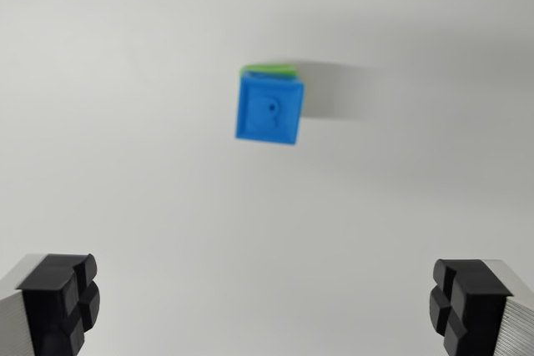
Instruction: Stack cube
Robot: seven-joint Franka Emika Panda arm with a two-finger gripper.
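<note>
A blue cube [269, 111] with an embossed mark on its top face sits above the middle of the wrist view. It rests on a green cube [267, 68], of which only a thin strip shows past the blue cube's far edge. My gripper [263, 302] is open, its two black fingertips at the bottom left and bottom right corners, far apart with nothing between them. The stack lies well beyond the fingertips, roughly centred between them.
A plain white surface [125, 164] fills the whole view. The stack throws a soft shadow [338, 89] toward the wrist view's right.
</note>
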